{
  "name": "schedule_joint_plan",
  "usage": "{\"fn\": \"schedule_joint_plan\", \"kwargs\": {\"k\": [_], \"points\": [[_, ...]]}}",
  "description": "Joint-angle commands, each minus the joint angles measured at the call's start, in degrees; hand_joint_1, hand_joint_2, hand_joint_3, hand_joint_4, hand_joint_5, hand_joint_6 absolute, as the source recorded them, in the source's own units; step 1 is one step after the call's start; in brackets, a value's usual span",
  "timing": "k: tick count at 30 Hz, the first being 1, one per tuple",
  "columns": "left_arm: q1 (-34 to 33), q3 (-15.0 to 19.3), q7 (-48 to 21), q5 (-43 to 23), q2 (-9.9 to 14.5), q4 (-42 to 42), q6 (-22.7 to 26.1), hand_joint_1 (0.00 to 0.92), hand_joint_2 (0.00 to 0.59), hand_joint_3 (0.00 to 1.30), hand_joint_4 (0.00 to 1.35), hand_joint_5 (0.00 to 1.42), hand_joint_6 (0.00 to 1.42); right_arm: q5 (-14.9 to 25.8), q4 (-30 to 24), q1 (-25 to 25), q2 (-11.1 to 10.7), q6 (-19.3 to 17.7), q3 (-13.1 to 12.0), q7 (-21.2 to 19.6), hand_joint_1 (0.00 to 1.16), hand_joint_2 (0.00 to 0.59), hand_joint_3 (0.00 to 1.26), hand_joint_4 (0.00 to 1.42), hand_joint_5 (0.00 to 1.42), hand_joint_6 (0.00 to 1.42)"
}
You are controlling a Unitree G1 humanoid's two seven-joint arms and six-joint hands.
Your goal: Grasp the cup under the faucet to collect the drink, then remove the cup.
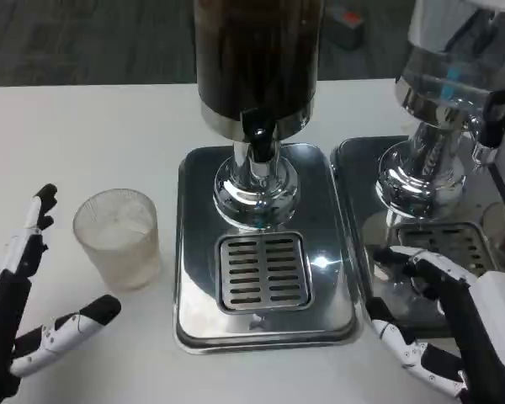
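1. Cup [118, 237] sits upright on the white table [84, 135], just left of the steel tray [194, 252] and well short of the faucet [257, 139]. It looks frosted and empty, though I cannot be sure of the inside.

2. My left hand [21, 316] is spread wide and holds nothing: several fingers point up on the far left of the cup, and the thumb [71, 326] lies low in front of it. Neither touches the cup.

3. The step in hand, as I judge it, is the grasp. I should slide the hand right until the cup wall sits deep between thumb and fingers, then close at mid-height, not at the rim.

4. Squeeze gently. The wall looks like thin plastic and may flex or pop out if I pinch hard.

5. Keep the cup upright and lift it only enough to pass over the tray edge, which looks raised and could catch the base.

6. Aim for the grate [261, 271], directly beneath the spout, so the drink falls inside.

7. My right hand [450, 324] rests with fingers apart and nothing in them, at the front edge of the second tray [353, 168] on the right. It should wait there, clear of the path.
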Motion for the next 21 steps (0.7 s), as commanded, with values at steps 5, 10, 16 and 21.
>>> {"fn": "schedule_joint_plan", "kwargs": {"k": [5,10,16,21], "points": [[-7.8,-0.5,-6.6,-3.3,0.5,6.9,2.5,0.034,0.000,0.00,0.00,0.14,0.27,0.6,-0.8,-0.1,0.2,0.5,-0.4,0.8,0.51,0.372,0.37,0.31,0.36,0.50],[-11.5,-0.8,-9.7,-3.8,0.6,11.2,2.5,0.071,0.000,0.00,0.00,0.16,0.28,0.7,-0.8,-0.2,0.4,0.6,-0.3,1.0,0.50,0.370,0.37,0.31,0.36,0.50],[-15.5,-1.7,-11.4,-3.2,0.8,15.8,2.8,0.121,0.000,0.00,0.00,0.18,0.30,0.6,-0.9,0.1,0.6,0.6,-0.3,0.9,0.50,0.362,0.37,0.31,0.36,0.50],[-18.8,-3.1,-11.6,-2.7,1.0,19.9,3.2,0.150,0.004,0.00,0.00,0.18,0.32,0.5,-1.1,0.3,0.7,0.6,-0.3,0.8,0.49,0.359,0.37,0.31,0.36,0.50]]}}
